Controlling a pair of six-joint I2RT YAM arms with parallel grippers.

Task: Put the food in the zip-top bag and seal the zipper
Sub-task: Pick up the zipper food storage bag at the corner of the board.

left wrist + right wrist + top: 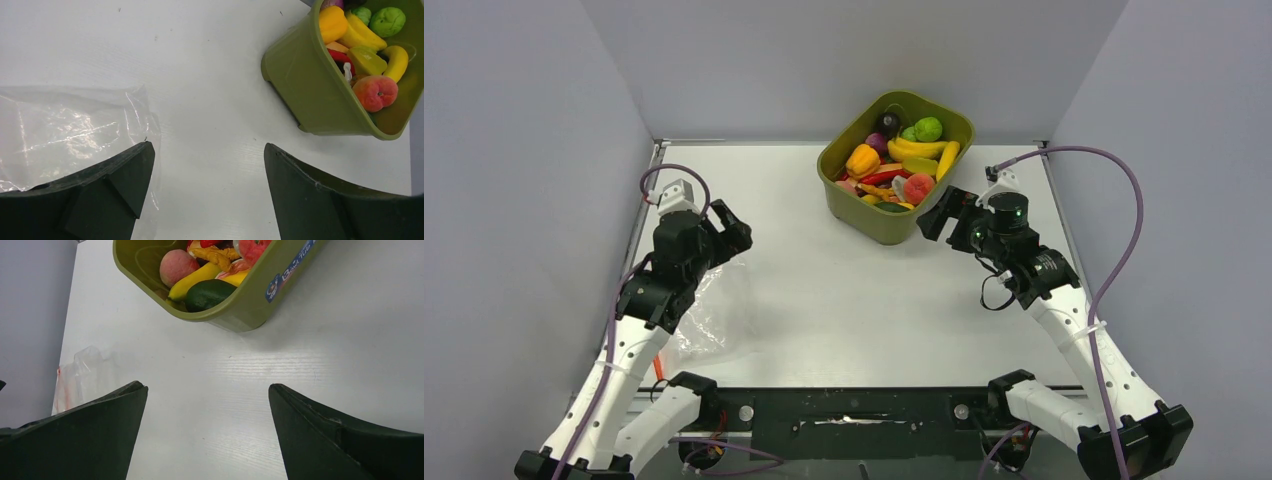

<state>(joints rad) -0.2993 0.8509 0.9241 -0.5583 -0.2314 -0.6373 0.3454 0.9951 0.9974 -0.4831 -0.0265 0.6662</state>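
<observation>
The food lies in an olive-green tub (874, 225): yellow bananas (919, 148), a green lime (929, 129), an orange pepper (862, 160) and a peach (918, 188). The clear zip-top bag (714, 310) lies flat at the left, its orange-red zipper (657, 367) near the left edge. My left gripper (736, 232) is open and empty above the bag's far edge; the bag (65, 130) shows under its left finger. My right gripper (939, 212) is open and empty beside the tub's near right corner. The right wrist view shows the peach (177, 267) and the bag (90, 372) far left.
The tub (305, 85) stands at the back, right of centre, close to the rear wall. Grey walls close in the table on the left, back and right. A dark green fruit (207, 294) lies in the tub's near corner.
</observation>
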